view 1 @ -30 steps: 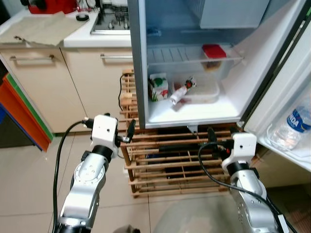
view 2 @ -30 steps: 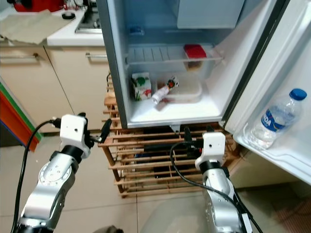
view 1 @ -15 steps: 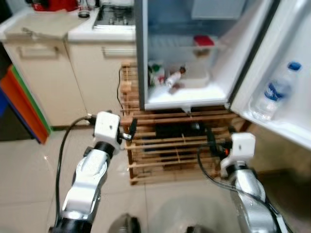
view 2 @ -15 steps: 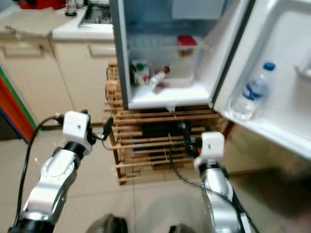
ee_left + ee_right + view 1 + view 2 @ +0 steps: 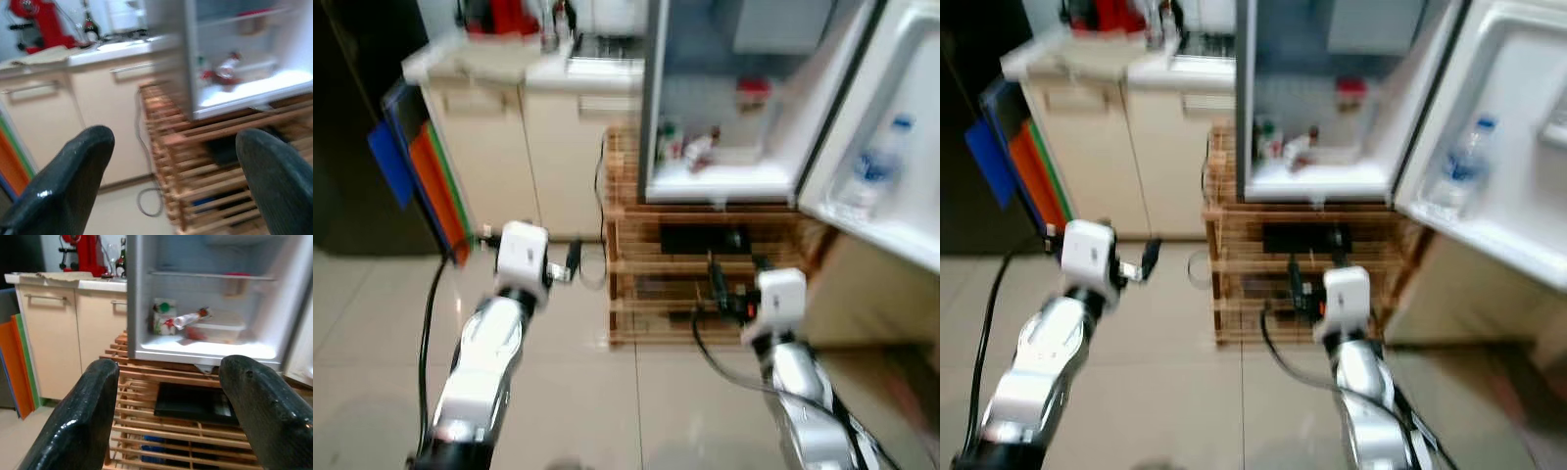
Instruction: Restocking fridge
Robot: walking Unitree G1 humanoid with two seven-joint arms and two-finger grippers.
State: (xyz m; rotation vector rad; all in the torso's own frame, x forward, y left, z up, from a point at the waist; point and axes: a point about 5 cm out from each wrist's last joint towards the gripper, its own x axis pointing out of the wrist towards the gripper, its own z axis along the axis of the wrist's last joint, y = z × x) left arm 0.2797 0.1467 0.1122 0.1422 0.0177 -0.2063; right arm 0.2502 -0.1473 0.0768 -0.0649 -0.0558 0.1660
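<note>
The fridge point(image 5: 724, 98) stands open on a wooden slat rack point(image 5: 705, 284). On its bottom shelf I see a green-and-white carton point(image 5: 160, 316), a small bottle point(image 5: 188, 318) lying on its side and a clear tub point(image 5: 217, 325). A red-lidded tub point(image 5: 753, 95) sits on the shelf above. A water bottle point(image 5: 876, 166) stands in the door shelf at right. My left gripper point(image 5: 570, 264) and right gripper point(image 5: 717, 284) are held out in front, well short of the fridge. Both are open and hold nothing.
Cream cabinets under a white counter point(image 5: 538, 147) stand left of the fridge, with a red appliance point(image 5: 504, 15) on top. Orange and blue boards point(image 5: 421, 176) lean at the cabinet's left end. A black flat item point(image 5: 195, 404) lies in the rack. Tiled floor point(image 5: 607, 392) stretches before me.
The whole view has pulled back and swung: the fridge now looks smaller and farther, with more floor and the cabinet's left end showing. Both arms keep the same pose, grippers still open.
</note>
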